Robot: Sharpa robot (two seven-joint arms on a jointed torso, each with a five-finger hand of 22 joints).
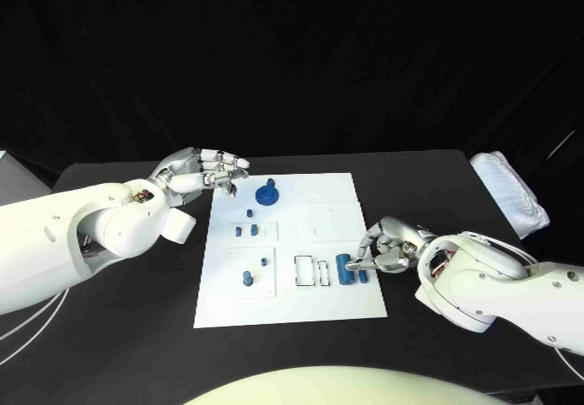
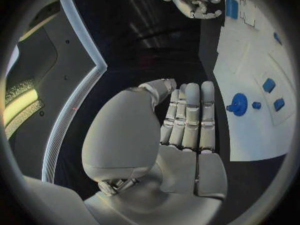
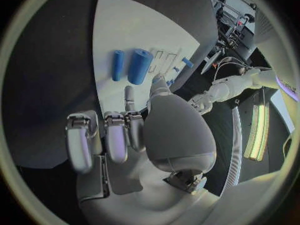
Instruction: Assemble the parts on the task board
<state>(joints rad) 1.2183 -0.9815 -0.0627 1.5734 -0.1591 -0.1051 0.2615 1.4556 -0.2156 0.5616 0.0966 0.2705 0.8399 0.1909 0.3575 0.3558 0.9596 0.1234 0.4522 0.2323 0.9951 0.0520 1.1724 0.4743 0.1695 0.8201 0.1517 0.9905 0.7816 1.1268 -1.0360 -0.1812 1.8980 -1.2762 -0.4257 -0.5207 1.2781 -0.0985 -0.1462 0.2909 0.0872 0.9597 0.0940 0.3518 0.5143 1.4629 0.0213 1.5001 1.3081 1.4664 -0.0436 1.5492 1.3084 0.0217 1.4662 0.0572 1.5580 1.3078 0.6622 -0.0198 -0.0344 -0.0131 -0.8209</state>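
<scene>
The white task board (image 1: 305,295) lies in the middle of the black table. A round blue part (image 1: 267,196) stands near its far end, with small blue parts (image 1: 247,229) in recesses below it. Two blue cylinders, a thick one (image 3: 139,66) and a thin one (image 3: 117,65), lie at the board's right edge (image 1: 354,266). My right hand (image 1: 392,246) hovers just right of them, thumb and one finger stretched toward them, the other fingers curled, holding nothing. My left hand (image 1: 207,173) hangs over the board's far left corner, fingers straight and together (image 2: 187,117), empty.
A white folded bundle (image 1: 511,194) lies at the table's right edge. A pale box (image 1: 10,177) stands at the far left. Outlined rectangular slots (image 1: 310,270) sit on the board beside the cylinders.
</scene>
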